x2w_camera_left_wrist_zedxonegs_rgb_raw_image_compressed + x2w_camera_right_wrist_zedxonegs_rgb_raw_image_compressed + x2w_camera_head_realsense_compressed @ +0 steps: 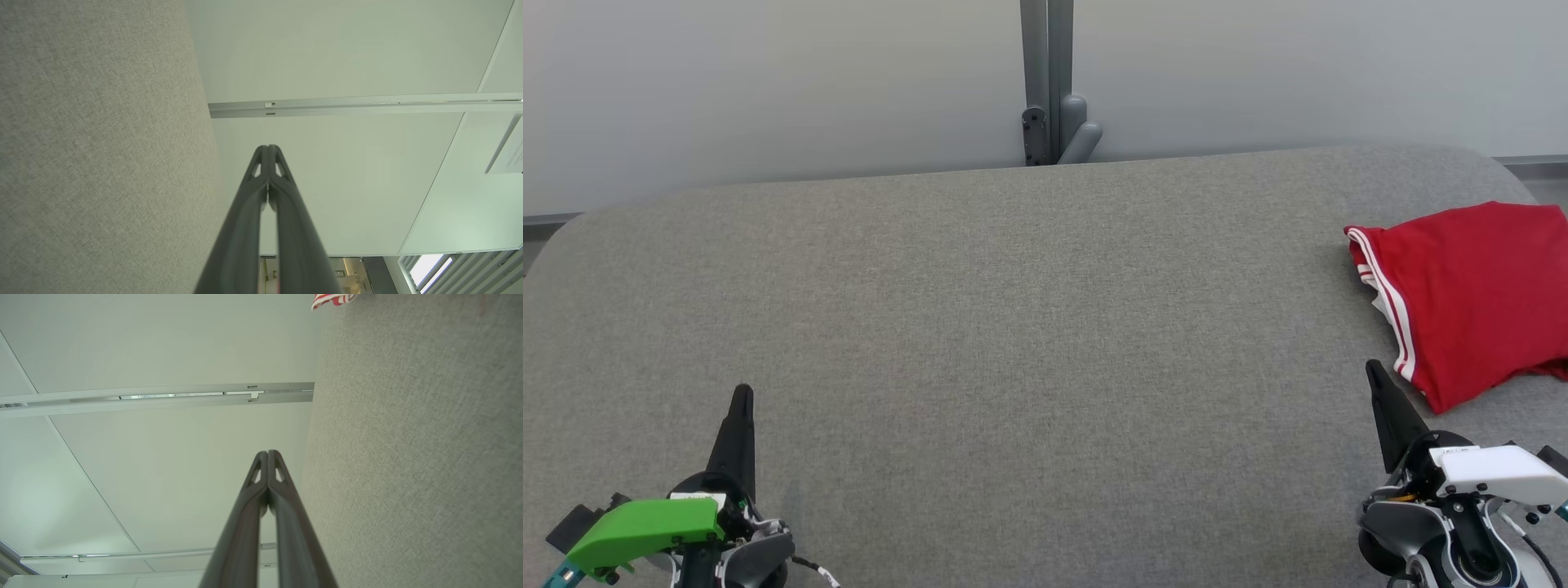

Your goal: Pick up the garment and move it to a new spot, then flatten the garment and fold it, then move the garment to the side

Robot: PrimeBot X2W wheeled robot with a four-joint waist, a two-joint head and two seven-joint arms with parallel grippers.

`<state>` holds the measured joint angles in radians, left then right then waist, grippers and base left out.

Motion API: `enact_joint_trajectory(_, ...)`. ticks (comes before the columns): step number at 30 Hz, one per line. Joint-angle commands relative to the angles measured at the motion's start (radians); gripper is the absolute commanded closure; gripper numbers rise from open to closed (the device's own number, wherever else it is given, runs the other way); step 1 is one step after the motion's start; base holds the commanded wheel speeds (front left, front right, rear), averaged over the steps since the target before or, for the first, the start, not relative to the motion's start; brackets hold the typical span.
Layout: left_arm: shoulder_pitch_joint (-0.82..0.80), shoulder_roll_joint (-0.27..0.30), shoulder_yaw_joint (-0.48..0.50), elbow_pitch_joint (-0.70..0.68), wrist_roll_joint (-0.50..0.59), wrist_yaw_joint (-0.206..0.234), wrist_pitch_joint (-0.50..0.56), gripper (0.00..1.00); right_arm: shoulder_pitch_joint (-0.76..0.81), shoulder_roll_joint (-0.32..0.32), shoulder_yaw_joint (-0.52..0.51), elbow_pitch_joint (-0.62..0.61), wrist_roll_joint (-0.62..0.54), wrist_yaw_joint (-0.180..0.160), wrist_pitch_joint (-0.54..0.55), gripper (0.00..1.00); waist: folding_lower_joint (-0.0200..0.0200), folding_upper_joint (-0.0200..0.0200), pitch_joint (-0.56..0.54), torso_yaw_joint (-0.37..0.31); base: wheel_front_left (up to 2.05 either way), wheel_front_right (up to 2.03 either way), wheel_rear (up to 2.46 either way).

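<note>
- Garment (1470,302): red, white stripes along one hem; folded into a compact stack, a little loose at the near corner; lying at the far right of the grey table (1013,327), cut off in part by the edge of the head view; striped corner also at the top of the right wrist view.
- Left gripper (742,394): raised at the near left, over bare cloth; jaws clenched, fingertips touching, nothing between them; well apart from the garment.
- Right gripper (1372,367): raised at the near right; tip just beside the garment's near hem, apart from it so far as the head view tells; jaws clenched on nothing.
- Step in hand, by judgement: the last, moving to the side; apparently complete, with flattening and folding done; neatness of the hidden right part perhaps wanting, not to be told from here.
- Next move, by judgement: little called for; if tidying is wanted, right jaws to part first, then pinch the loose near corner; otherwise both arms kept clear.
</note>
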<state>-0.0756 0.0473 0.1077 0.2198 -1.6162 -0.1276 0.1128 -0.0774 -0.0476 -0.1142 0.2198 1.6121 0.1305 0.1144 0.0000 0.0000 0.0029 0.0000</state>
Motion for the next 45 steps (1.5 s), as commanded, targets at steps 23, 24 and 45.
enact_joint_trajectory(23, -0.013, 0.006, 0.005, -0.004, -0.001, -0.007, 0.001, 1.00, -0.009, -0.005, 0.001, -0.004, 0.007, 0.000, 0.005, 1.00, 0.0000, 0.0000, 0.000, 0.000, 0.00, 0.00, 0.00)
enact_joint_trajectory(24, -0.013, 0.006, 0.005, -0.004, -0.001, -0.007, 0.001, 1.00, -0.009, -0.005, 0.001, -0.004, 0.007, 0.000, 0.005, 1.00, 0.0000, 0.0000, 0.000, 0.000, 0.00, 0.00, 0.00)
enact_joint_trajectory(45, -0.013, 0.006, 0.005, -0.004, -0.001, -0.007, 0.001, 1.00, -0.009, -0.005, 0.001, -0.004, 0.007, 0.000, 0.005, 1.00, 0.0000, 0.0000, 0.000, 0.000, 0.00, 0.00, 0.00)
